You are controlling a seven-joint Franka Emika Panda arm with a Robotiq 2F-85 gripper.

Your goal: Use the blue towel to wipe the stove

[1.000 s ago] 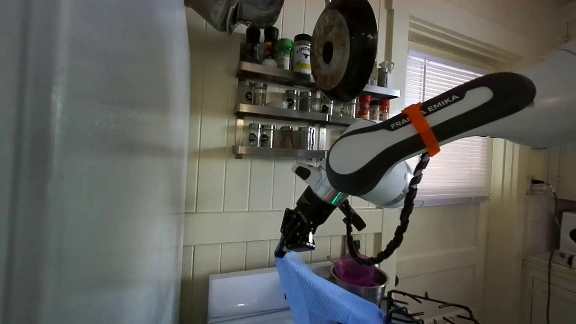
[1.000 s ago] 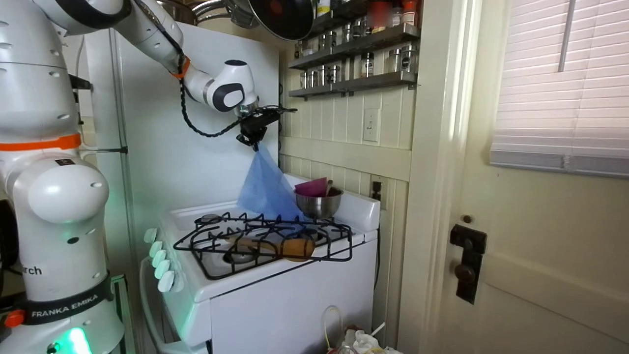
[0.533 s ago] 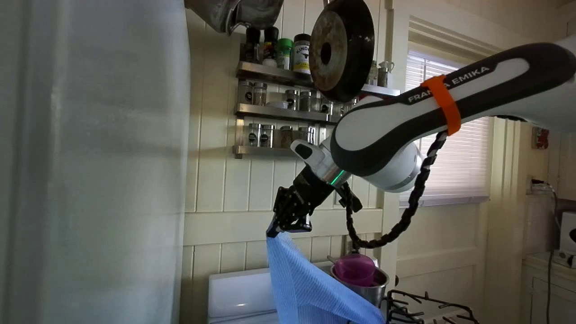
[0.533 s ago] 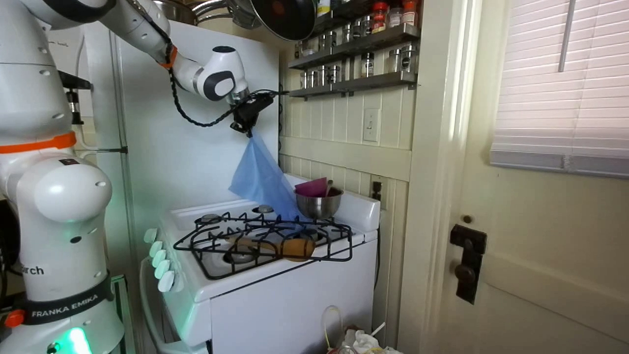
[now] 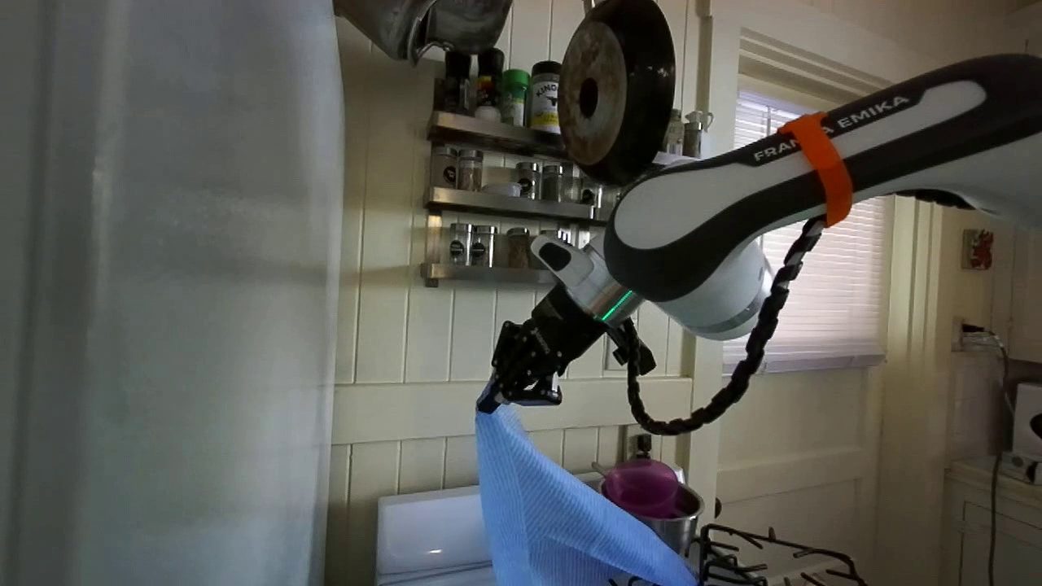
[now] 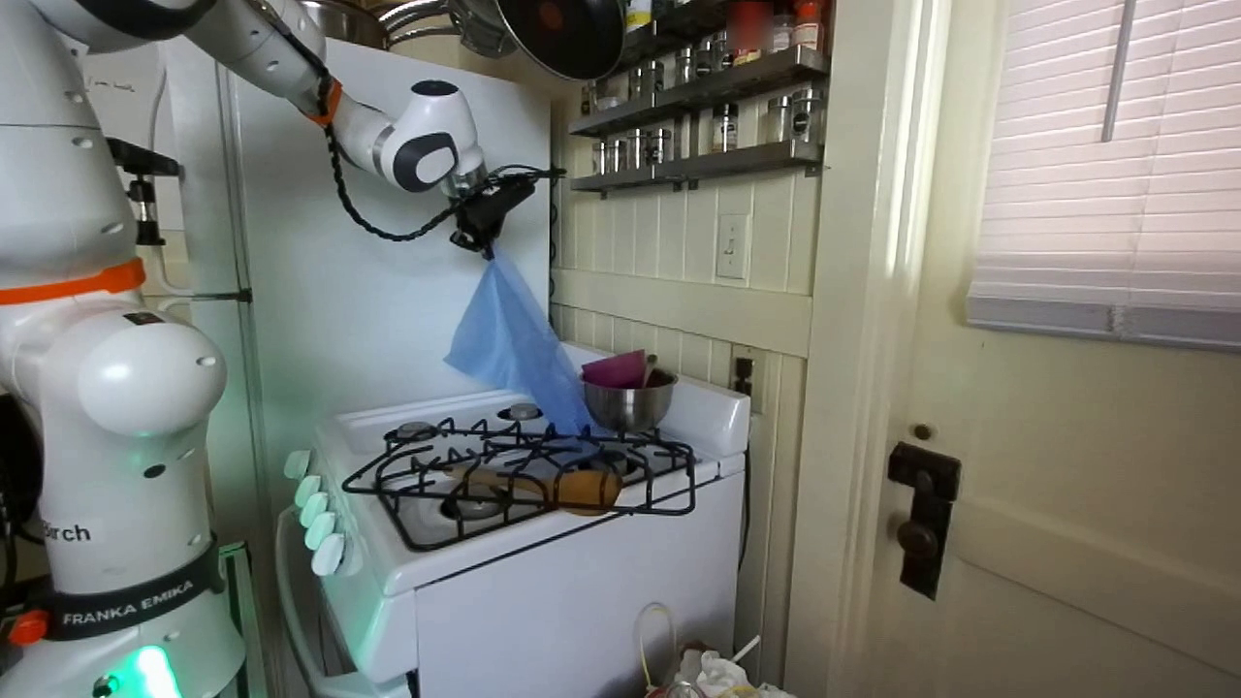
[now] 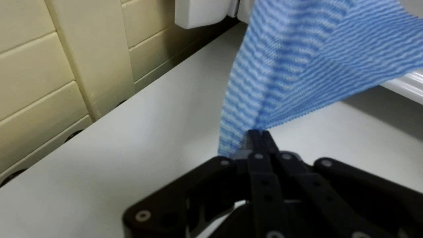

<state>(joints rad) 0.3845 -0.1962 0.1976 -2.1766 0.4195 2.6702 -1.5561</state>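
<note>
"Where was the towel [image 6: 512, 339]?"

"It hung from the gripper [image 7: 261, 134], above the stove [image 6: 582, 582] — low end at the far side of the grate [image 6: 514, 447], left of the bowl [image 6: 630, 407] in an exterior view."

"And the grip?"

"Clenched on the towel's top — the fingers [image 7: 255, 142] stood together in the wrist view."

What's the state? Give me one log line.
hand: shut on towel | towel: hanging, lower end at grates | stove: bowl on top
</note>
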